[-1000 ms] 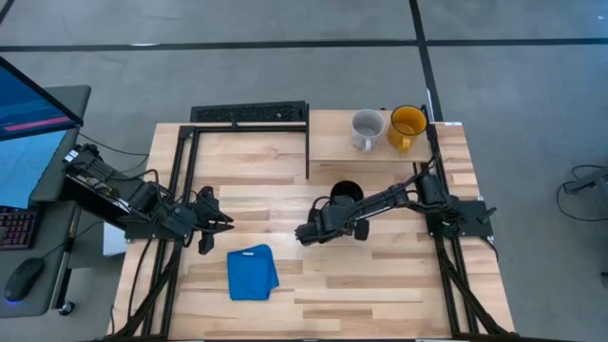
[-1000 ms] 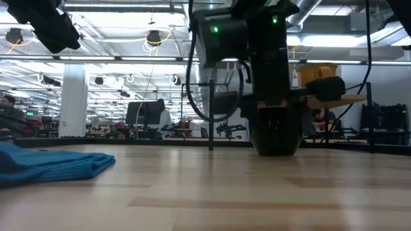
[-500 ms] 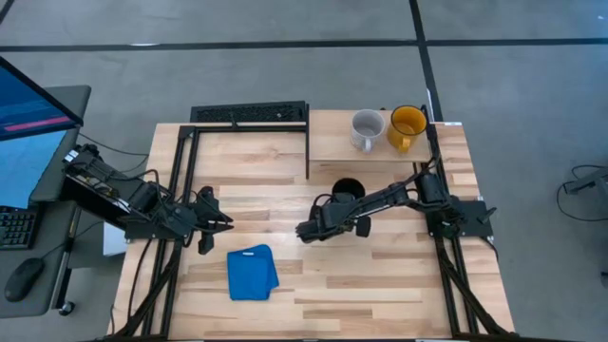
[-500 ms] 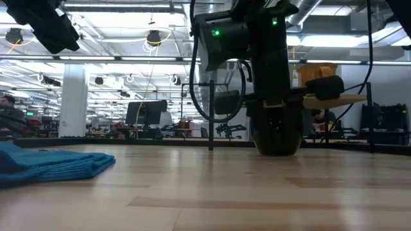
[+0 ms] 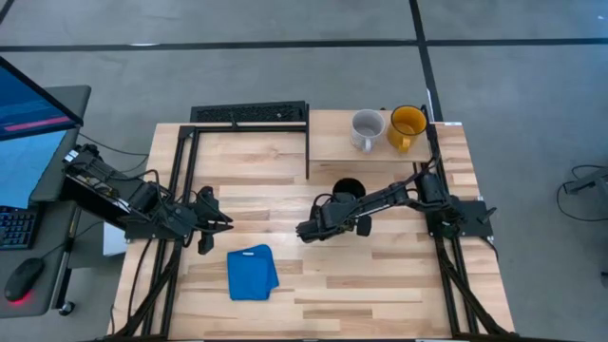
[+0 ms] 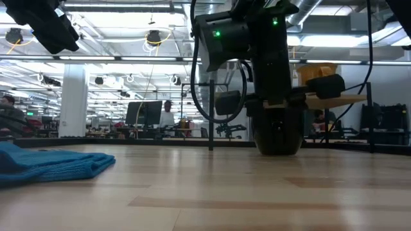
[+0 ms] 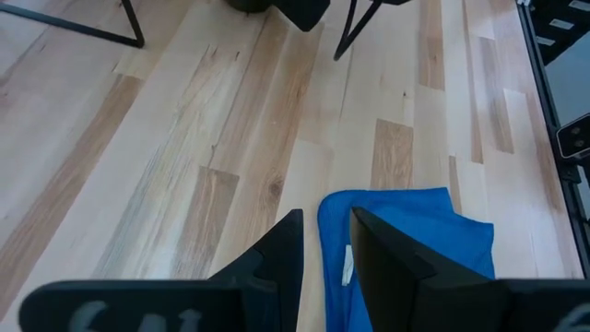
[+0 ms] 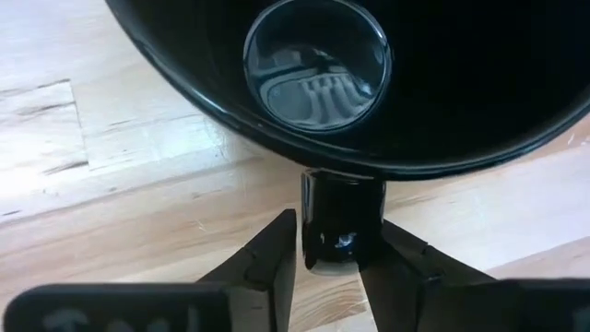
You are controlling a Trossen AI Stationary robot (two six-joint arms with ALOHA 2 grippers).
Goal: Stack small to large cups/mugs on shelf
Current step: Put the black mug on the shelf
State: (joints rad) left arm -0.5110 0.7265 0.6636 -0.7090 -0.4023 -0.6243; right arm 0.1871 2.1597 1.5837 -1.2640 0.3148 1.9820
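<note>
Landmark: black mug (image 5: 347,192), standing on light plank tabletop (image 5: 380,285) just in front of shelf (image 5: 375,150).

- Blue cloth (image 5: 252,273) nearest front edge, left of black mug, well apart.
- Left gripper (image 5: 226,224) hovers above cloth's far side, left of mug; fingers (image 7: 281,249) narrowly parted, nothing between.
- Right gripper (image 8: 339,249) at mug's near side; fingers parted around mug handle (image 8: 341,226).
- Beyond mug: pale mug (image 5: 366,130) and yellow mug (image 5: 407,126) side by side on shelf.
- Farther: large hall, ceiling lights, desks, person (image 6: 167,114).

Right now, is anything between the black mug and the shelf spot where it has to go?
Nothing visible on the table between them. The right hand straddles the black mug handle just in front of the shelf, whose left part is bare.
</note>
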